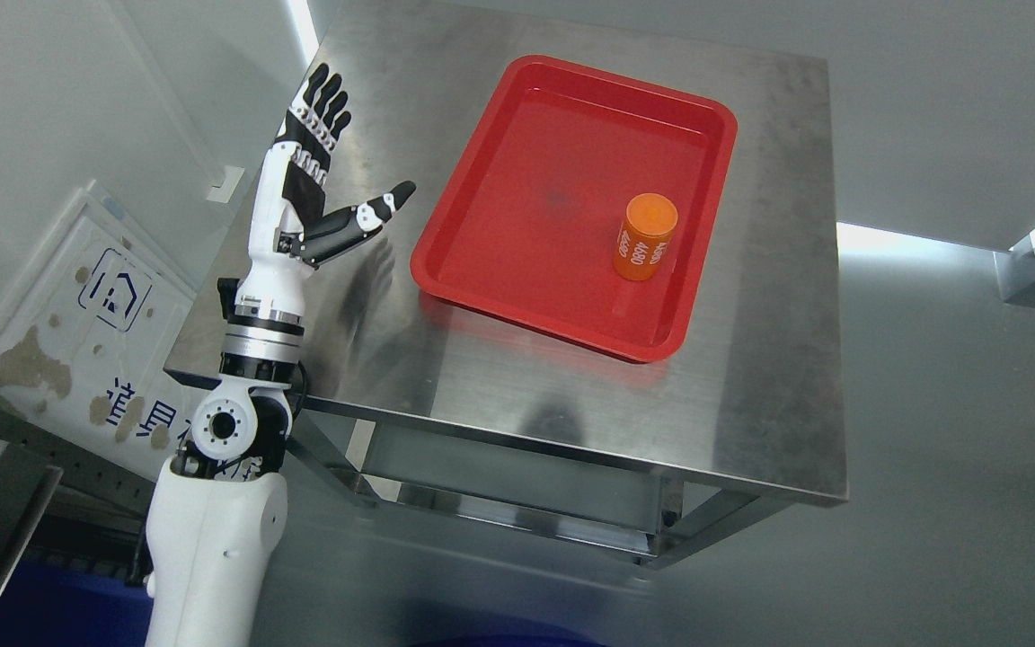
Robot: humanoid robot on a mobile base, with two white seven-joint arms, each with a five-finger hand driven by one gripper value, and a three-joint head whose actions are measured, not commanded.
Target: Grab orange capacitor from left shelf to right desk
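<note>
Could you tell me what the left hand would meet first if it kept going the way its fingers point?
Probably nothing: the left hand points up-picture along the steel table's left edge, away from the red tray; depth is unclear.

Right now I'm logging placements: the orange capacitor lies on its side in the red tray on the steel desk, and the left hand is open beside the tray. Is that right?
Not quite. In the head view the orange capacitor stands upright on its end in the red tray, not on its side. The rest holds: the tray sits on the steel desk, and the left hand is open beside it, holding nothing.
</note>
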